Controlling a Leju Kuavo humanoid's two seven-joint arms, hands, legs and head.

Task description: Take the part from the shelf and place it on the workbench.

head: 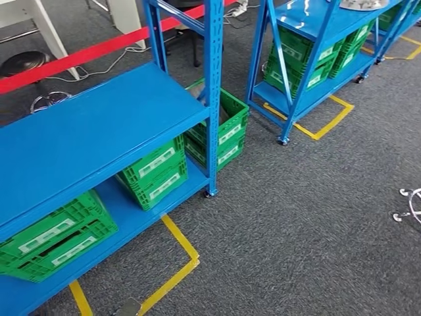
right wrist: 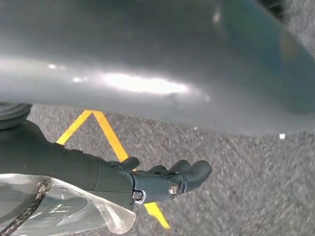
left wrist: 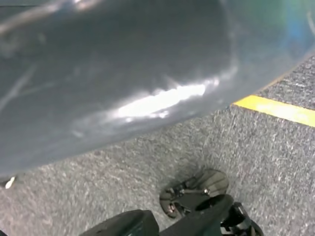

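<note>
A silver metal part (head: 362, 4) lies on the top level of the far blue shelf (head: 318, 26), cut off by the picture's upper edge. My right hand (right wrist: 163, 182) hangs over grey carpet with its dark fingers stretched out and nothing in them. Of my left hand (left wrist: 200, 221), dark fingertips poke in low over the carpet; how they lie I cannot tell. A blurred glossy grey surface (left wrist: 111, 73) sits close to both wrist cameras, and I cannot tell what it is.
The near blue shelf (head: 99, 125) has a bare upper deck and green crates (head: 154, 172) below. Another green crate (head: 223, 128) stands behind its post. Yellow floor tape (head: 181, 263) marks the shelf bays. A red barrier strip (head: 74, 56) runs behind. A wheeled chair base (head: 410, 204) stands at right.
</note>
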